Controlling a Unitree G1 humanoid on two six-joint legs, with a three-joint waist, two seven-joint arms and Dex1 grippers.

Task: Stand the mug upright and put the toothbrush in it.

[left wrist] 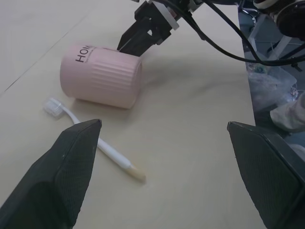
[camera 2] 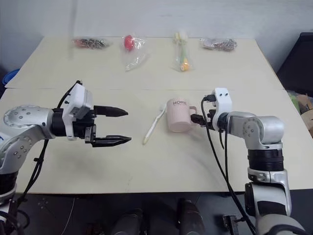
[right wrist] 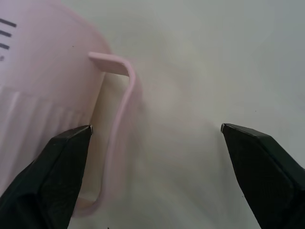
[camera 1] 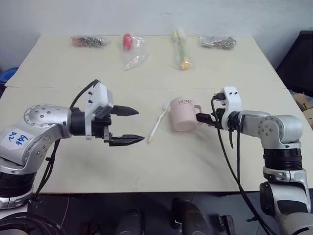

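Right wrist view puts your right gripper [right wrist: 155, 138] spread wide and empty at the mug's [right wrist: 43, 86] handle [right wrist: 116, 129], likely so you can catch the handle and tip the mug up. It lies on its side mid-table, toothbrush [camera 1: 157, 123] just beside it. Your left gripper [camera 1: 128, 126] hangs open and empty nearby. Left wrist view adds the toothbrush's bristle head nearest the mug.

Pale table [camera 1: 205, 166] w/ center seam, plain wall [camera 1: 146, 14] behind.

One mug [camera 1: 183, 115], one toothbrush [camera 1: 158, 122], four bagged items [camera 1: 132, 48] on the table [camera 1: 195, 161].
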